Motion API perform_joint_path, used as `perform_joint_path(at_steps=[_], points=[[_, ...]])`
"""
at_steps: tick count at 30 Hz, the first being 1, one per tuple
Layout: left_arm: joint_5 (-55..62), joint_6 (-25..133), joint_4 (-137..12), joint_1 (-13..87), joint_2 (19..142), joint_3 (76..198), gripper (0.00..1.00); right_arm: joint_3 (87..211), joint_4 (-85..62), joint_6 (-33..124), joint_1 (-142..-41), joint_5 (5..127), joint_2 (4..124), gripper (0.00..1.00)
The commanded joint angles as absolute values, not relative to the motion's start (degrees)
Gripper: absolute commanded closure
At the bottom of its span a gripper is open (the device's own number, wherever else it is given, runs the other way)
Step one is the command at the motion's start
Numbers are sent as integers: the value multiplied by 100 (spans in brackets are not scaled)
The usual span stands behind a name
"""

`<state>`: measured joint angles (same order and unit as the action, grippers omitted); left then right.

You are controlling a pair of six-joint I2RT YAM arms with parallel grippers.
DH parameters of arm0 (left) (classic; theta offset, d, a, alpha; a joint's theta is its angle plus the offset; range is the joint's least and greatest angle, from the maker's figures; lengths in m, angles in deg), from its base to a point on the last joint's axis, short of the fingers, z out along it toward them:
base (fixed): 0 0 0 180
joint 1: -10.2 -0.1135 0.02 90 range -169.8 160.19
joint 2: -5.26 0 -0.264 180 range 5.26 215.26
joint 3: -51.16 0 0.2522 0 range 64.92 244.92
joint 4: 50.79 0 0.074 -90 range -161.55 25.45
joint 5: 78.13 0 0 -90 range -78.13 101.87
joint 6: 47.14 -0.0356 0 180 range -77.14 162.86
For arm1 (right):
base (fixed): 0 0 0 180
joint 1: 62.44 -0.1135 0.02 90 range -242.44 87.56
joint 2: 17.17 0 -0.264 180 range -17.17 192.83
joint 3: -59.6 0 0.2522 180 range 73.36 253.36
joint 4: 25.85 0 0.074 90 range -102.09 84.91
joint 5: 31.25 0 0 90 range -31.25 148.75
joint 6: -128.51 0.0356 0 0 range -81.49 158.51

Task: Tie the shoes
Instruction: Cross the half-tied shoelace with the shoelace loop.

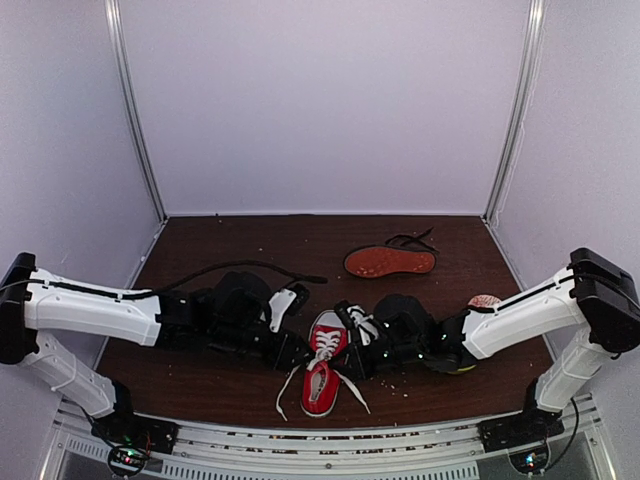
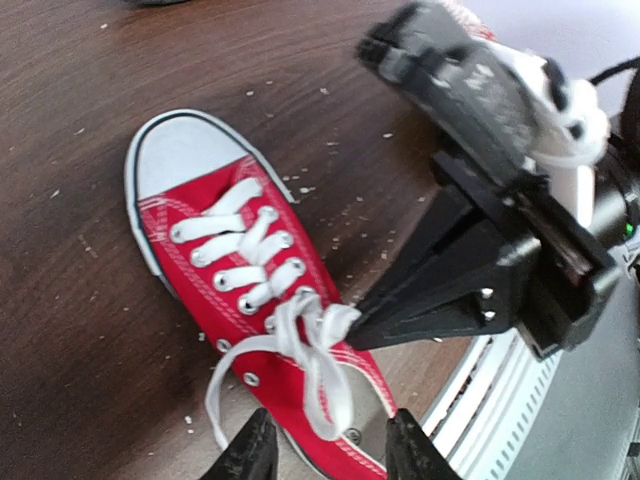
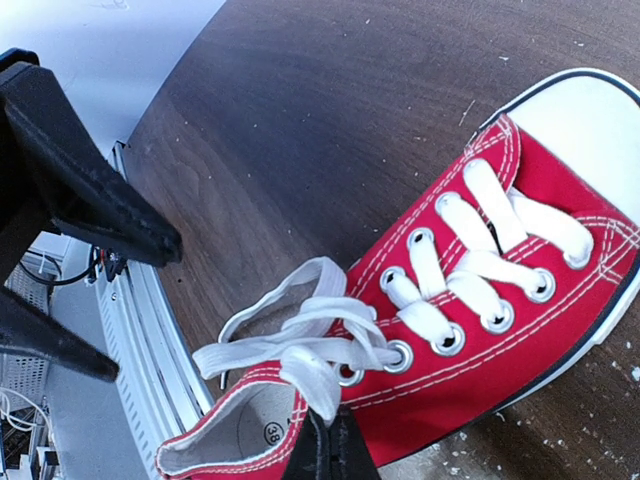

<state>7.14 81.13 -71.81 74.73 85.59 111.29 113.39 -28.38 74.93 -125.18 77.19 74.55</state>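
**Red sneaker lies near-to-far between the two hands, one lace pinched**

Nearest to the arm bases, a pale ribbed rail [image 1: 330, 455] runs along the near edge of the dark wooden tabletop [image 1: 280, 240]. Just beyond it lies the red sneaker [image 1: 319, 388], close to the middle of that edge. Its long axis goes from near to far, with only a small tilt. The heel opening is toward the rail and the white toe cap [image 2: 185, 150] points away, to the back wall.

The two hands meet over the upper eyelets, one from each side. The right hand [image 3: 325, 452] is clenched on the white lace [image 3: 300, 352] and holds a flat strand of it just above the shoe opening. The left hand [image 2: 330, 447] is released. Its two fingers stand apart, and a loose loop of the lace lies just in front of the gap between them, not pinched. Two free ends of the lace trail on the wood, left and right of the heel.

Pale crumbs [image 2: 305, 188] are scattered on the wood around the sneaker. Farther back and a little to the right, well apart from the sneaker, lies the black shoe [image 1: 390, 262]. Its long axis goes left to right and its reddish-brown sole faces up. Its black laces spread out behind it. Which end is the toe I cannot tell. A black cable [image 1: 240, 266] curves across the wood behind the left arm.
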Motion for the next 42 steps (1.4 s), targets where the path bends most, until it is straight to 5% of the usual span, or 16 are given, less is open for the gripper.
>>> perform_joint_path(at_steps=[1,21,32,42], points=[[950,8399,-7362,7306,8774,11368,60,11196,-2923,7552,-12574,7723,7452,100],[688,8454,-7351,7225,9928,12073,77,11040,-3092,7664,-12688,7677,7460,100],[310,8513,-7086,7225,10093,12073,78,11006,-3021,7762,-12686,7401,7386,100],[464,8548,-7050,7162,10105,12086,100,11048,-2757,7883,-12662,7023,7261,100]])
